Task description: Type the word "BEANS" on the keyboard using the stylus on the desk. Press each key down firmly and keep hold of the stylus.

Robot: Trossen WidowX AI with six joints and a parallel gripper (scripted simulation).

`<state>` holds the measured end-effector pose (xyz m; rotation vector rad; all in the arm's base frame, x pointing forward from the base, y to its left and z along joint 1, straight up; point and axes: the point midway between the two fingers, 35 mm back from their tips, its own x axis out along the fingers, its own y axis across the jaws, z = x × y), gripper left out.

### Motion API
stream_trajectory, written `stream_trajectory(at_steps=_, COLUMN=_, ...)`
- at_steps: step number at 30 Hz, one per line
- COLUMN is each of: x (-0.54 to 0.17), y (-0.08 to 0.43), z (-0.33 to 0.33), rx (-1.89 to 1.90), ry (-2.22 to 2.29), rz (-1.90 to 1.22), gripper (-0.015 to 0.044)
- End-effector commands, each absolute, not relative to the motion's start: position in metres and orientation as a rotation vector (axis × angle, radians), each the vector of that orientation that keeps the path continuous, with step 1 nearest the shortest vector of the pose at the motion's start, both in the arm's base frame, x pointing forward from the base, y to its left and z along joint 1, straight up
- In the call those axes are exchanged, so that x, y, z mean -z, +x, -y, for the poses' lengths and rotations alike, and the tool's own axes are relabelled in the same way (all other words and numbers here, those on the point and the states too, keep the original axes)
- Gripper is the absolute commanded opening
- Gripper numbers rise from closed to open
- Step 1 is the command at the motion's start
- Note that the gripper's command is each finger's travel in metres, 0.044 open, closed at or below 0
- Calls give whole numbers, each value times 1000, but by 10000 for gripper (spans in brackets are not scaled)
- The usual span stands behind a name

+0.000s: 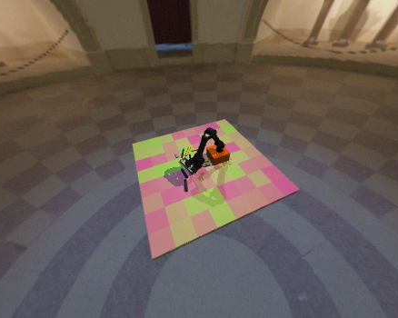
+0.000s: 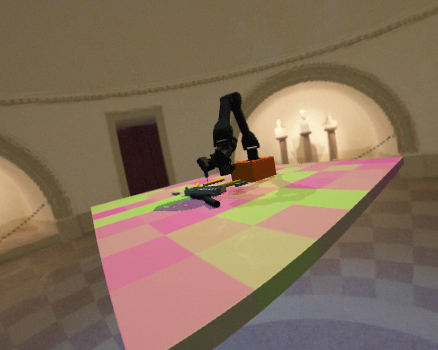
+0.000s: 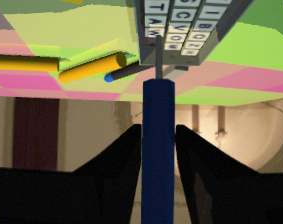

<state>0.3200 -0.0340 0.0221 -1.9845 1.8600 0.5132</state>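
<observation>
My gripper [image 3: 158,131] [image 2: 206,170] is shut on the blue stylus [image 3: 158,160] [image 2: 206,175], which is gripped between both fingertips. Its thin grey tip points away from the fingers, towards the keyboard. The keyboard [image 3: 184,59] [image 2: 204,191] is grey with pale lettered keys and is cut off at the top of the wrist view. In that view the tip's end overlaps the key beside A, at the keyboard's near end. In the exterior view the tip appears a little above the keyboard. Letters T, A, S, C, V, I and B can be made out; the letter under the tip is partly hidden.
Two yellow cylinders [image 3: 24,64] [image 3: 92,68] and a dark pen [image 3: 126,72] with a blue end lie beside the keyboard. A black cylinder [image 1: 185,185] [image 2: 213,202] lies on its other side. The arm's base stands at an orange block [image 1: 220,157] [image 2: 257,170] on the checkered table top [image 1: 223,213].
</observation>
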Motion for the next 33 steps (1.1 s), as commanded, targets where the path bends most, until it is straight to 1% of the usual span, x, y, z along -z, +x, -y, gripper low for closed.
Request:
stream_trajectory(at_steps=1, x=-22, y=321, z=34, rx=-512, ry=-1984, rz=-1859, gripper=12)
stream_trajectory(at_steps=2, x=-23, y=322, z=35, rx=-512, ry=-1984, rz=-1860, gripper=0)
stream_trajectory(at_steps=9, x=-28, y=340, z=44, rx=-509, ry=-1982, rz=-1863, gripper=0)
stream_trajectory(at_steps=20, x=-8, y=341, z=43, rx=-510, ry=-1982, rz=-1862, gripper=0)
stream_trajectory(at_steps=23, x=-6, y=342, z=43, rx=-510, ry=-1982, rz=-1862, gripper=79)
stream_trajectory(at_steps=33, x=-1, y=342, z=43, rx=-510, ry=-1982, rz=-1862, gripper=81)
